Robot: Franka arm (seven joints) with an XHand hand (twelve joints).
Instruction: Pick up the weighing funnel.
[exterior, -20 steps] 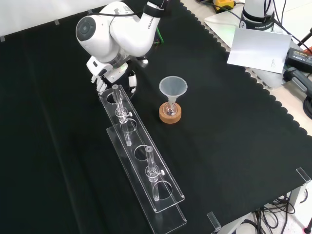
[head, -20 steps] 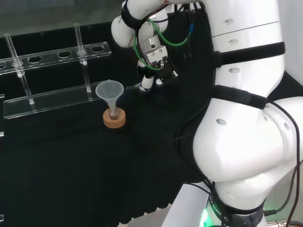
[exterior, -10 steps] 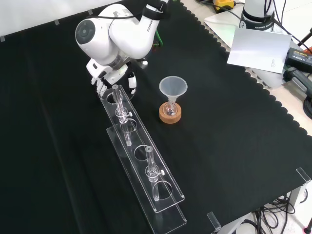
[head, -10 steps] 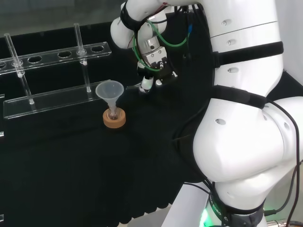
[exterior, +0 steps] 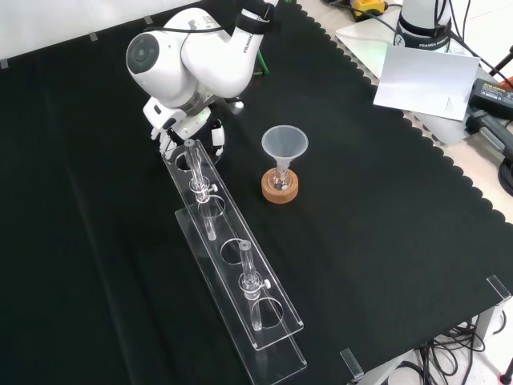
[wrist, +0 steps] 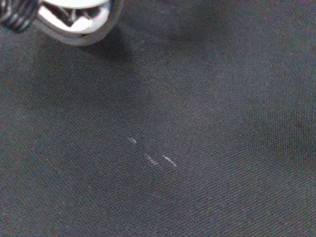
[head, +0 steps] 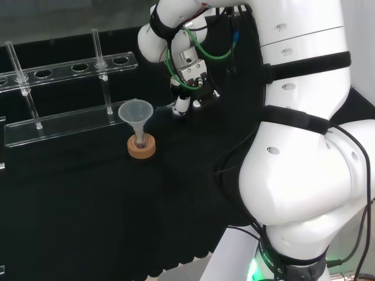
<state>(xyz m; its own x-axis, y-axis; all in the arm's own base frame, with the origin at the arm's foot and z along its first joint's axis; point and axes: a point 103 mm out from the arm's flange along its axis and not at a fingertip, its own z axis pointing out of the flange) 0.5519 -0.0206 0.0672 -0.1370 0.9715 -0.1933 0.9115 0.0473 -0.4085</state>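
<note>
Black-and-white hand low over the cloth, at the end of the clear rack; we cannot tell its grip. Near the hand: funnel on cork ring. Place of the weighing funnel: we cannot tell.

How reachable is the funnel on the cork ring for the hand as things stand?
Likely reachable, yes. In the front view bare cloth lies between the hand and the funnel; the tube rack runs off to one side of that path.

Head and front overlook funnel (wrist hugs cloth).
</note>
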